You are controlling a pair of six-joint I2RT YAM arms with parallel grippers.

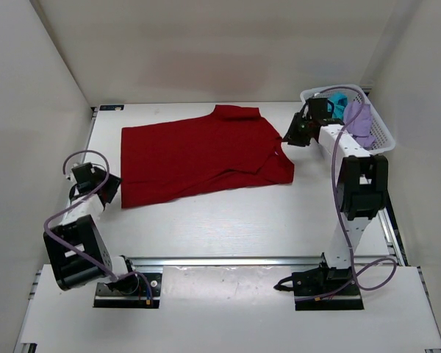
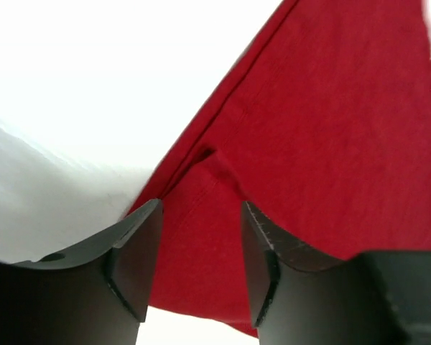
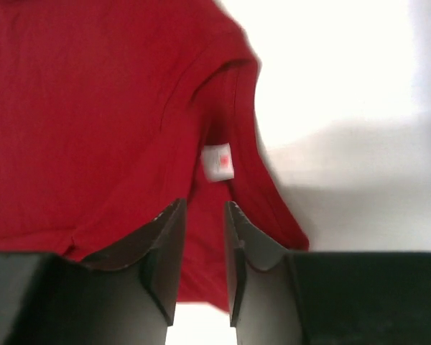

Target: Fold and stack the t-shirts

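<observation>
One label found: a small white tag (image 3: 218, 162) sewn at the neck opening of the red shirt (image 3: 93, 108), just ahead of the right gripper (image 3: 205, 241), slightly to the right of its fingertips. It bears a small reddish mark, too blurred to read. No text, brand or number is legible.

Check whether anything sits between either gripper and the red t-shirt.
Nothing visible does. The left gripper hangs open over a hem corner of the red t-shirt, and the right gripper is open over its collar.
</observation>
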